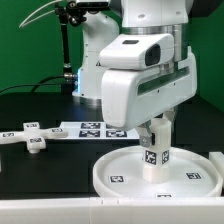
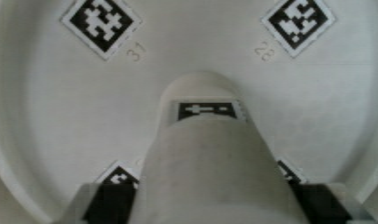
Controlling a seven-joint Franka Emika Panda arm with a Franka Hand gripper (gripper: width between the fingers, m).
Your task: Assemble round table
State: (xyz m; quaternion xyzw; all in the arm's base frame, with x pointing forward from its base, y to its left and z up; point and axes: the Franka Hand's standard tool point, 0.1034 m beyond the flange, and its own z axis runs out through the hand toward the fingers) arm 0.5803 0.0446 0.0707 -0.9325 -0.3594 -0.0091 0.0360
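Note:
The large rimmed round disc lies flat on the black table at the exterior view's lower right. The short cylinder leg stands upright on the disc's middle, with square tags on its side. My gripper comes down from above and is shut on the leg's upper part. In the wrist view the leg fills the space between my two dark fingers, and the disc's tagged face lies beyond it. The cross-shaped base lies on the table at the exterior view's left.
The marker board lies flat behind the disc, between it and the robot's white body. A white block sits at the exterior view's right edge. A black stand rises at the back.

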